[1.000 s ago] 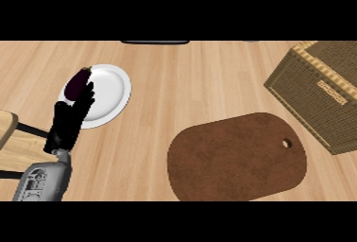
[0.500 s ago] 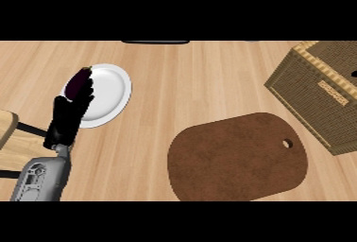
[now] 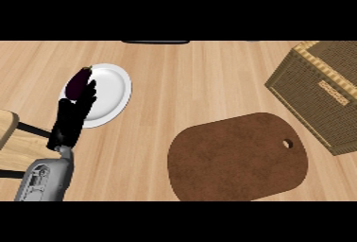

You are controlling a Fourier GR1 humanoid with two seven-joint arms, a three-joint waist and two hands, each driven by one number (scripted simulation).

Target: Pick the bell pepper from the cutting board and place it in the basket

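The brown cutting board point(image 3: 241, 158) lies at the lower middle with nothing on it. No bell pepper shows anywhere in the head view. The woven basket point(image 3: 322, 90) stands at the right edge, partly cut off. My left hand point(image 3: 72, 114) is at the left, fingers straight and pointing up, resting over the edge of a white plate point(image 3: 111, 92). A dark purple eggplant point(image 3: 75, 80) lies on that plate, just beyond the fingertips and partly hidden by them. My right hand is out of view.
A light wooden piece with dark legs point(image 3: 8, 130) juts in at the left edge beside my forearm. A dark object point(image 3: 156, 42) sits at the counter's far edge. Bare wooden counter point(image 3: 195, 80) lies between plate and basket.
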